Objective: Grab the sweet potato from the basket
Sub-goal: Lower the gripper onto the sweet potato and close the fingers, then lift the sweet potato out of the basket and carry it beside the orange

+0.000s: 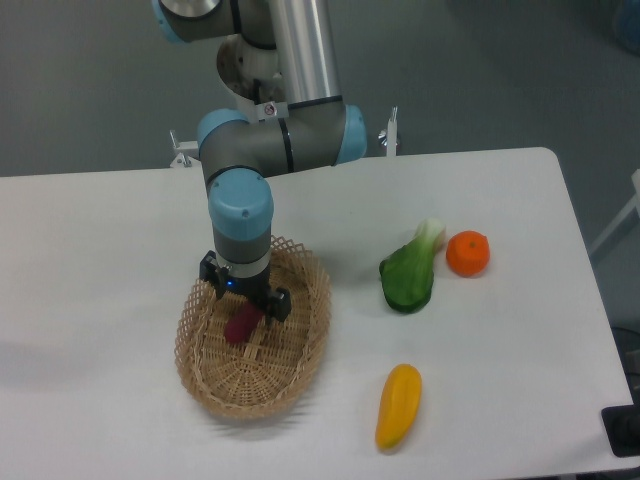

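- So my two-finger black gripper (pixel 245 302) is hanging straight down off the grey-and-light-blue arm, right inside the oval tan woven wicker basket (pixel 300 362), over its upper-left part.
- The small magenta-purple sweet potato (pixel 241 324) is lying in the basket, directly under my gripper. Its upper end is tucked up between my fingers, and the lower end is poking out toward the bottom left.
- Looks-wise it's a smooth, stubby, finger-like thing with a deep pinkish-purple skin, tilted on a diagonal against the weave. Only the lower part is showing, the rest is hiding behind my fingers.
- My fingers are sitting either side of it with a wide gap, so they're not actually clamping it, just straddling it.
- The potato is resting on the basket floor, not lifted off it.
- The basket itself is shallow with a lacy open-weave rim, sitting on the white table (pixel 120 240) toward the front left.
- Off to the right of the basket there's a green leafy bok choy with a pale stalk (pixel 409 272), and a round orange fruit (pixel 467 253) is sitting just beside it.
- Nearer the front edge, a yellow-orange elongated vegetable (pixel 398 405) is lying on the table, well apart from the basket.
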Robot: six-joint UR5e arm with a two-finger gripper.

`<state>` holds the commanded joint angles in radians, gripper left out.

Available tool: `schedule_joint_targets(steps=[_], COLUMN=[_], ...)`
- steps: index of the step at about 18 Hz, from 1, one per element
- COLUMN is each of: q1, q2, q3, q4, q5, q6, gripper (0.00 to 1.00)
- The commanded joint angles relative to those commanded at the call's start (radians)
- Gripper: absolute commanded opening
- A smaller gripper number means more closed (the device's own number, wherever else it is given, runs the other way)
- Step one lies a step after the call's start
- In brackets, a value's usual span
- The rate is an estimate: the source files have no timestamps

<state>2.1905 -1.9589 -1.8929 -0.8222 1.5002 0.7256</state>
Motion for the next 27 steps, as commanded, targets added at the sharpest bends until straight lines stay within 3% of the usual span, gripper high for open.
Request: schedule_joint_targets(steps=[4, 7, 13, 16, 27], q1=[-0.002, -0.002, -0.002, -0.002, 0.006], q2=[-0.002, -0.005, 0.003, 0.005, 0.026], q3=[0.003, 0.005, 0.011, 0.012, 0.052], q4=[0.002, 0.000, -0.002, -0.002, -0.003], q5=[0.000, 0.008, 0.014, 0.014, 0.015], q6=[0.000, 0.000, 0.005, 0.009, 0.037], gripper=[0.97, 0.84, 0.46, 0.36, 0.32])
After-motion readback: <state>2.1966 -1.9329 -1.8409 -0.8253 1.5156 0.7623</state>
